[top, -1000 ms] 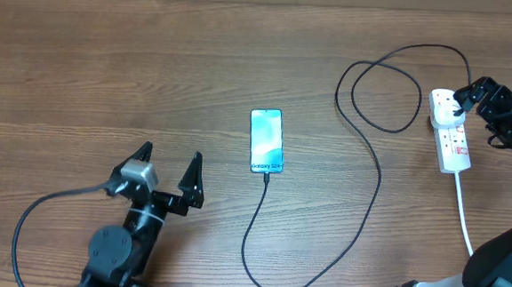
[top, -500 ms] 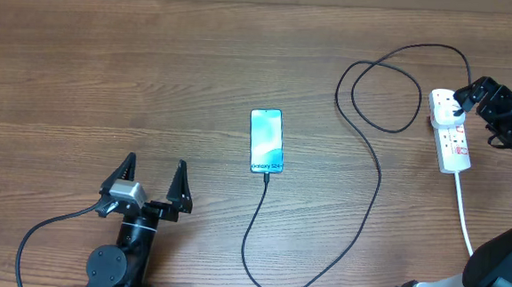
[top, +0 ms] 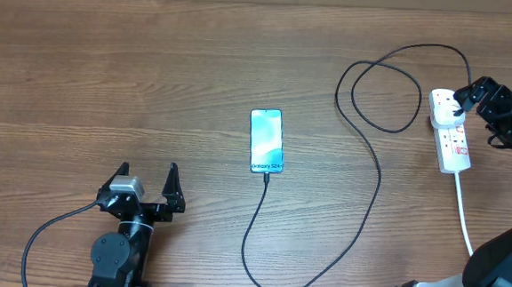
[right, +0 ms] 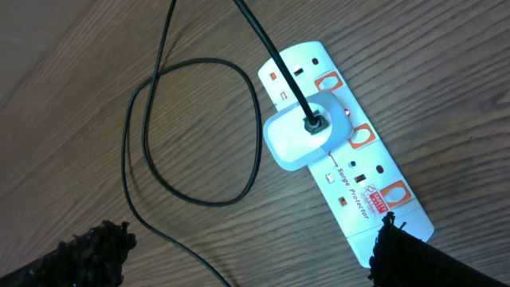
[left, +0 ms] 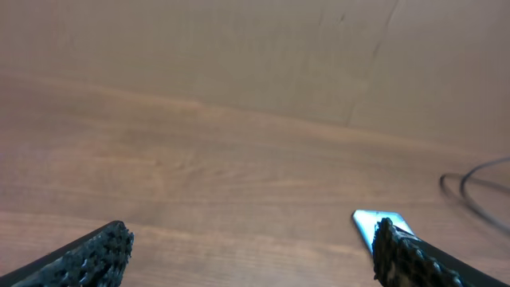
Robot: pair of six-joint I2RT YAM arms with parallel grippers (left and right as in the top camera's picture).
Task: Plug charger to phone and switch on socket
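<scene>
The phone [top: 266, 141] lies flat mid-table, its light-blue screen lit. The thin black charger cable [top: 374, 182] meets the phone's near edge, loops round the front and right, and ends in a white adapter [right: 296, 137] seated in the white socket strip [top: 450, 138]. The strip [right: 362, 187] has small red switches. My right gripper [right: 251, 255] is open and hovers over the strip; in the overhead view it [top: 473, 94] is at the strip's far end. My left gripper [top: 144, 179] is open and empty at the front left, well left of the phone. A corner of the phone [left: 368, 221] shows in the left wrist view.
The strip's thick white cord [top: 465, 223] runs toward the front right edge. The cable makes a loose loop [top: 379, 93] left of the strip. A bend of it [left: 478, 183] shows in the left wrist view.
My left arm has drawn back toward the front left and its jaws have stayed open. The right arm, phone, cable and strip have not moved.
</scene>
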